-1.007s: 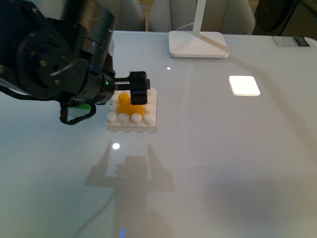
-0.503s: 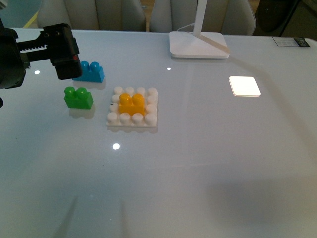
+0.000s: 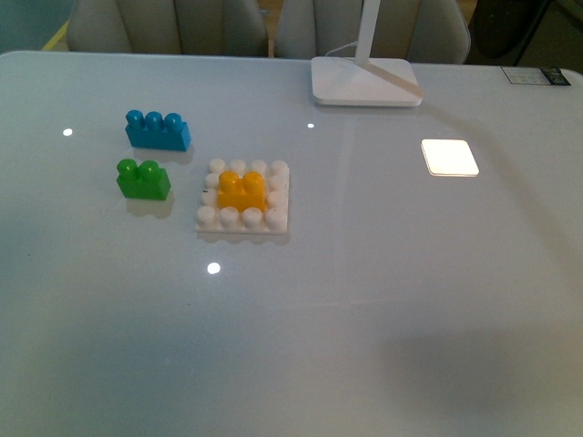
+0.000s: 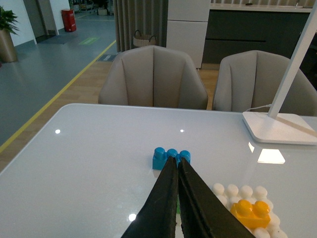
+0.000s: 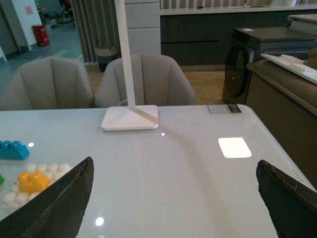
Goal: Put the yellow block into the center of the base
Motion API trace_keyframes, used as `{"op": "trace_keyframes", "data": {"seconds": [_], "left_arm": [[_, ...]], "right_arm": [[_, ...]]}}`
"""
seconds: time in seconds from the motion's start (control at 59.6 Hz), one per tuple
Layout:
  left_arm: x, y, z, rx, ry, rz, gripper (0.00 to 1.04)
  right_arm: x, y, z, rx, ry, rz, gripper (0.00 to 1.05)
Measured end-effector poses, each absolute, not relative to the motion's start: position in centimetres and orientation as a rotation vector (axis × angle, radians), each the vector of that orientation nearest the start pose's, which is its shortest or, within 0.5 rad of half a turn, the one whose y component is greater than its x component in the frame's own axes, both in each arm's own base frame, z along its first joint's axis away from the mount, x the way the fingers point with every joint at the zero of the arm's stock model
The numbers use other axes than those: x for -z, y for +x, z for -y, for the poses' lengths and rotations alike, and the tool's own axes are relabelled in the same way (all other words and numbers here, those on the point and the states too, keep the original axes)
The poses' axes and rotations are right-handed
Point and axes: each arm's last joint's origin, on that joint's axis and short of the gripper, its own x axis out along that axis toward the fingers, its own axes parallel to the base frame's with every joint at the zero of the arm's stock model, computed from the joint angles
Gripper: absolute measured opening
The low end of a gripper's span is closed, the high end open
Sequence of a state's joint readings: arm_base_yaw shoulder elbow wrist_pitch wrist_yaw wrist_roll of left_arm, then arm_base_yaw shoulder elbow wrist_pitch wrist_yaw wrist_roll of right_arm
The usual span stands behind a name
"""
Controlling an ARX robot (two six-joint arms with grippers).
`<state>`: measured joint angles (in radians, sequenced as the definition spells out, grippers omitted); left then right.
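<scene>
On my feed, the yellow block [image 3: 241, 190] sat seated in the base's [image 3: 243, 221] center; left fingers [image 4: 177, 171] pressed together, empty; right fingers [image 5: 173, 198] spread wide, empty.

Even, bright, sharp views; small glare spots on the glossy table [image 3: 383, 300].

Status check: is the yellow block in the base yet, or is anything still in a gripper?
Done: the yellow block sits among the centre studs of the base. In hand: nothing; left gripper is shut and empty, right gripper open. Left: seemingly nothing, though seating depth cannot be confirmed.
</scene>
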<state>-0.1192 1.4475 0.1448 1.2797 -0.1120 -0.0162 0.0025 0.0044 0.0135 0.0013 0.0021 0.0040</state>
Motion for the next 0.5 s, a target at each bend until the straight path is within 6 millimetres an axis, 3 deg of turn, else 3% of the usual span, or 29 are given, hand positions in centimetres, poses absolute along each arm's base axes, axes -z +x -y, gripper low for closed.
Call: {"op": "trace_keyframes", "data": {"seconds": [0.503], "left_arm": [[-16.4,15.8,0.1,0.005,-0.011,-0.007,0.03]], "right_arm": [[-16.8,9.7,0.0,-0.001,0.004,0.01,0.96]]}}
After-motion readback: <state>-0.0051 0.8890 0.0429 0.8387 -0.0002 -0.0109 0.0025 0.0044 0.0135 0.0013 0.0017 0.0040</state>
